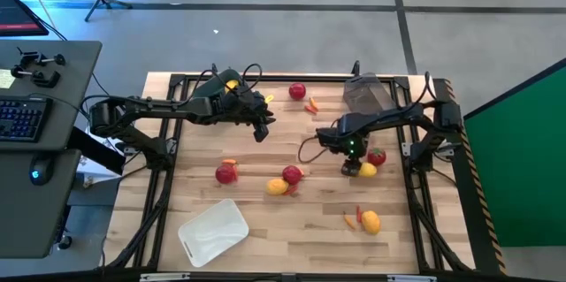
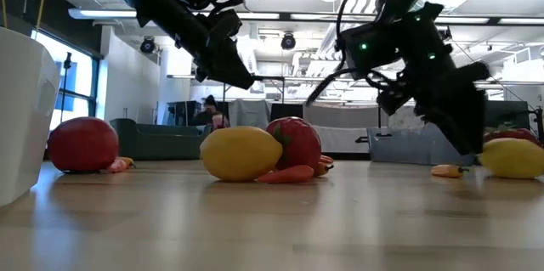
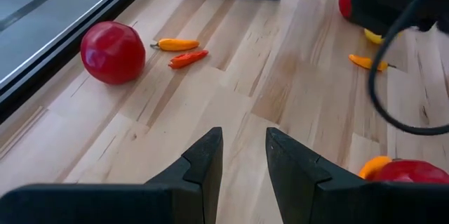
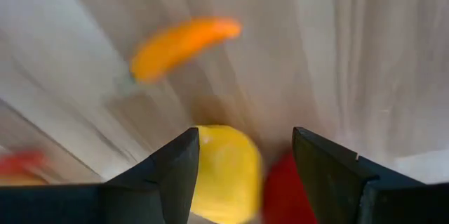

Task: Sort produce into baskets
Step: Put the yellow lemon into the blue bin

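Note:
My right gripper is open, low over the table's right part. A yellow lemon shows between its fingers, close to one finger; I cannot tell whether they touch. This lemon lies on the table next to a red fruit, with an orange pepper beyond. My left gripper is open by a narrow gap, empty, and held above the table's middle. The dark grey bin stands at the far edge and the white bin at the near left. The blue-grey bin stands at the far right.
Loose on the wooden table are a red fruit with two small peppers at the far side, a red fruit, another red fruit beside a lemon, and a lemon with peppers near the front right.

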`<move>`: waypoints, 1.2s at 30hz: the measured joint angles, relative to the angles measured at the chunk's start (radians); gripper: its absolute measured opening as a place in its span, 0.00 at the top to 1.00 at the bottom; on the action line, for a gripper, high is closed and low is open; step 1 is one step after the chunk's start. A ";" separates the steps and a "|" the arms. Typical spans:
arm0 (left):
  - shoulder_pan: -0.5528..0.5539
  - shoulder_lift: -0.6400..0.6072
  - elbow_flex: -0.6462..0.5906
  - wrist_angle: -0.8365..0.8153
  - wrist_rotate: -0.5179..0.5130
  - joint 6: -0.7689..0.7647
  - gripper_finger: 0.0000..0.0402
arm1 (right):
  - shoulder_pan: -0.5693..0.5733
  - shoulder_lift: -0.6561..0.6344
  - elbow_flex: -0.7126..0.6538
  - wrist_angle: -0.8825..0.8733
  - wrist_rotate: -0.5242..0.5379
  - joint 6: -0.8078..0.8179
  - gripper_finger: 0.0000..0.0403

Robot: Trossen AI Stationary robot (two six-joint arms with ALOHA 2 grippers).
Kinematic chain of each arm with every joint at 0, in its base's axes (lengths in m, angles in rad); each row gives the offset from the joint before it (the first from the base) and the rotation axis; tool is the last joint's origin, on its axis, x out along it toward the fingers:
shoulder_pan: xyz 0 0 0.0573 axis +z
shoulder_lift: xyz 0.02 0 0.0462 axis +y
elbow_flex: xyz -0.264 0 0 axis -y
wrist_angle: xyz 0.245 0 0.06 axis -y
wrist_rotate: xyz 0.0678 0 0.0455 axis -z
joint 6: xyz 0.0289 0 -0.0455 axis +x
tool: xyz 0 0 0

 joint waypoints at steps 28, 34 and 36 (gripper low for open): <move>0.000 -0.001 0.000 -0.009 0.000 -0.001 0.76 | 0.169 -0.371 0.013 -0.144 -0.081 0.192 0.60; 0.001 -0.001 0.000 -0.009 0.000 -0.002 0.76 | 0.200 -0.483 -0.114 -0.130 -0.070 0.240 0.82; 0.001 -0.001 0.000 -0.009 0.001 -0.002 0.76 | 0.203 -0.486 -0.138 -0.130 -0.071 0.238 0.83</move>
